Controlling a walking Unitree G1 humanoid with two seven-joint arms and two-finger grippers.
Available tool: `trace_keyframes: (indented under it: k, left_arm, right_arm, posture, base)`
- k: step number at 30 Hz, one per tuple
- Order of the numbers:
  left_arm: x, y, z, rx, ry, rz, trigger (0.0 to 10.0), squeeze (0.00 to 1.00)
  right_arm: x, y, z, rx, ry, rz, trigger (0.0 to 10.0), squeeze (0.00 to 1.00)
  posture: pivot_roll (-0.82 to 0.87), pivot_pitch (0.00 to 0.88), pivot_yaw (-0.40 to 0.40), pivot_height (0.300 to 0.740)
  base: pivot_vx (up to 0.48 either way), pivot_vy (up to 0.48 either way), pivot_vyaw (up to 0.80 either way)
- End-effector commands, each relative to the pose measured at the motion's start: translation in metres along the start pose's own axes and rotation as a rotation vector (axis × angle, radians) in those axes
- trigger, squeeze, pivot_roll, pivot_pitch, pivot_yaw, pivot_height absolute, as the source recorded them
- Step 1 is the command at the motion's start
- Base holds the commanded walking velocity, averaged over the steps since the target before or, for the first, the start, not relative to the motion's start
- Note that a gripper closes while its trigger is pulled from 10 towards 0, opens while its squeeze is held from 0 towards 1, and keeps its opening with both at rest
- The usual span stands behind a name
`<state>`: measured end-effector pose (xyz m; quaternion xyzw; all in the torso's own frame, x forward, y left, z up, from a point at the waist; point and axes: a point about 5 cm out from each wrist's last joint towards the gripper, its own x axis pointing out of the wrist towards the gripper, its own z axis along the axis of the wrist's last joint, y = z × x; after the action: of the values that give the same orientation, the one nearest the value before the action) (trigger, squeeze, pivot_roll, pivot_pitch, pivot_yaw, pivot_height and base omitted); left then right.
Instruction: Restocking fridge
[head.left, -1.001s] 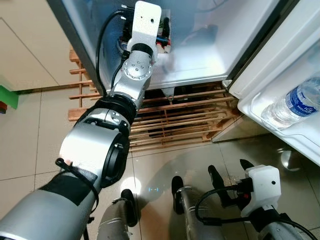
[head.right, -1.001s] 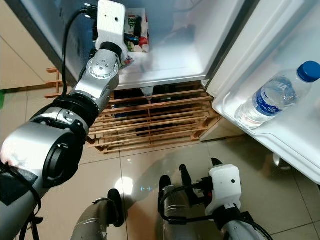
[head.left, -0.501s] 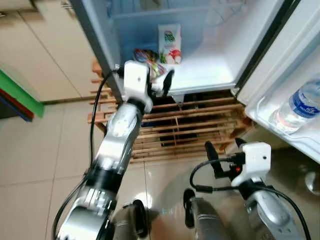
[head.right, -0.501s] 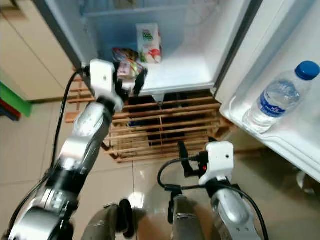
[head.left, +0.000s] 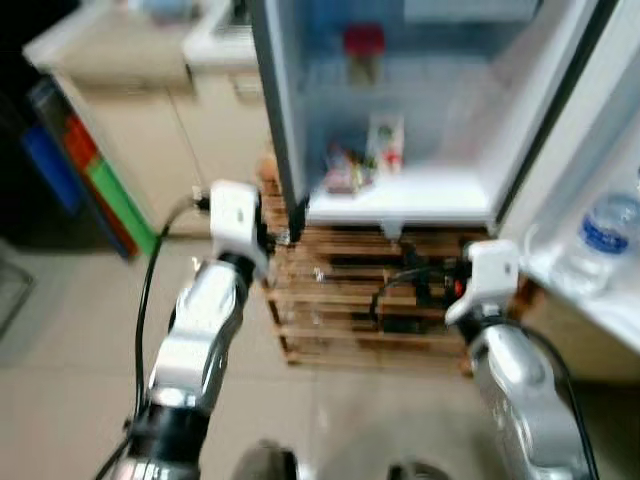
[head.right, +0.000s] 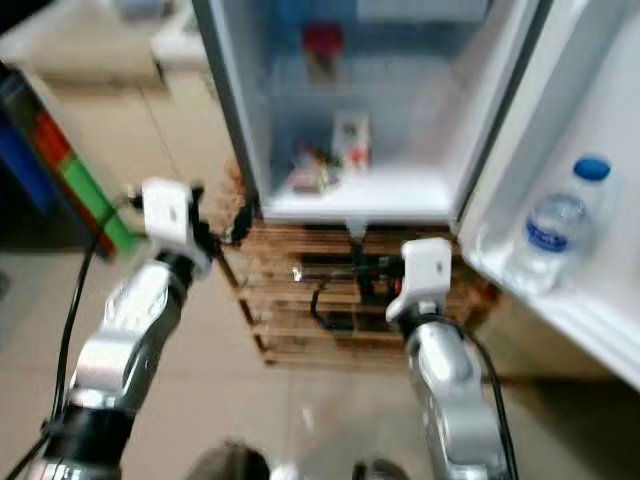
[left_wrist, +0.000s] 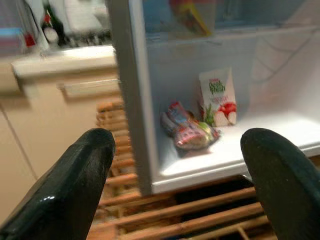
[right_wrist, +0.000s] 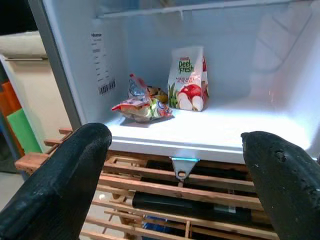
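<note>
under the open fridge (head.left: 400, 120) sits a wooden pallet (head.left: 350, 300) on the tiled floor, with cupboards (head.left: 150, 130) off to the left. on the door shelf (head.right: 560, 290) stands a water bottle (head.right: 560, 225). both arms reach toward the fridge.

from the left wrist, the left gripper (left_wrist: 175, 170) is wide apart and holds nothing - a juice carton (left_wrist: 217, 97) and a snack bag (left_wrist: 187, 131) sit on the bottom shelf.

from the right wrist, the right gripper (right_wrist: 175, 180) is spread wide too - nothing in it.
</note>
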<state>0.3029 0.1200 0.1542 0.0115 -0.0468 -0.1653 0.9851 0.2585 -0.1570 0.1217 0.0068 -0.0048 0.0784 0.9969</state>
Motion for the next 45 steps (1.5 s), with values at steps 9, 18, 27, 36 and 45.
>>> trace_keyframes:
  k: [9,18,27,36,45]
  left_arm:
    - [-0.029,0.01,-0.022,-0.004,0.095,-0.049,10.0,0.0]
    - [-0.018,0.007,-0.014,-0.044,0.042,-0.061,10.0,0.0]
    - [-0.008,0.005,-0.012,-0.041,0.025,-0.076,10.0,0.0]
    - [-0.003,0.006,-0.011,-0.042,0.003,-0.076,10.0,0.0]
    - [-0.004,0.004,-0.01,-0.053,-0.015,-0.122,10.0,0.0]
  right_arm:
    - [-0.015,-0.01,-0.018,0.008,0.042,-0.04,10.0,0.0]
    - [0.001,-0.008,-0.011,0.045,0.009,-0.04,10.0,0.0]
    - [0.002,-0.009,-0.011,0.026,0.002,-0.036,10.0,0.0]
    - [0.001,-0.009,-0.013,0.024,0.006,-0.037,10.0,0.0]
    - [-0.004,-0.007,-0.019,0.02,0.029,-0.022,10.0,0.0]
  posture:
    - [-0.18,0.0,0.069,0.74]
    - [-0.19,0.0,0.083,0.74]
    - [-0.21,0.0,0.088,0.74]
    - [-0.21,0.0,0.091,0.74]
    - [-0.22,0.0,0.095,0.74]
  base:
    - [0.0,0.0,0.13]
    - [-0.063,0.0,0.0]
    - [-0.209,0.0,0.0]
    - [-0.174,0.0,0.0]
    - [0.0,-0.2,0.0]
